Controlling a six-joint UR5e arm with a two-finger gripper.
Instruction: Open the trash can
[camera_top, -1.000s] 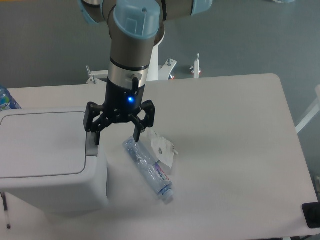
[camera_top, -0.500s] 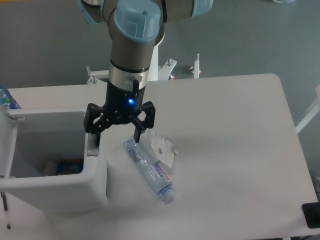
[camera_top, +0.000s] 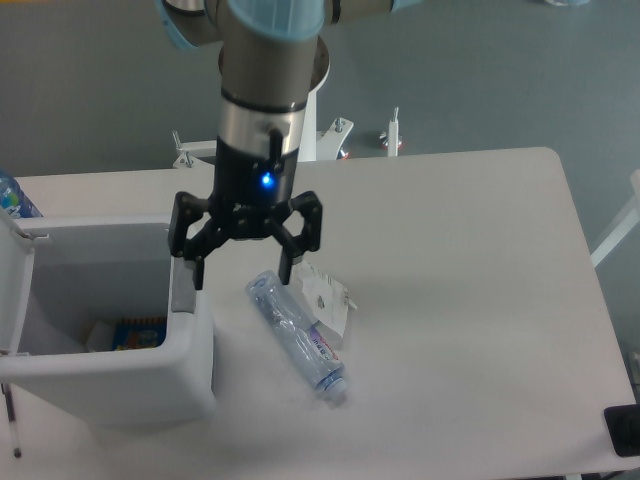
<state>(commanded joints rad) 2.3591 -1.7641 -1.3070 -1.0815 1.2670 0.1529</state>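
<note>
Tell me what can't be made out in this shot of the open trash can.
- Trash can: lid cut off by the left edge; its wall hides most contents.
- Clear bottle: label too small to read.
- Gripper: whether a fingertip touches the rim can't be told.

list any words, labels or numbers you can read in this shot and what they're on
No text can be read.
Clear plastic bottle lying on the white table: its label is a blurred patch of colour.
Crumpled clear wrapper beside the bottle: dark marks, too small to read.
Colourful item inside the open large white plastic trash can: print too blurred.
Blue-labelled bottle at the left edge: unreadable.
</note>
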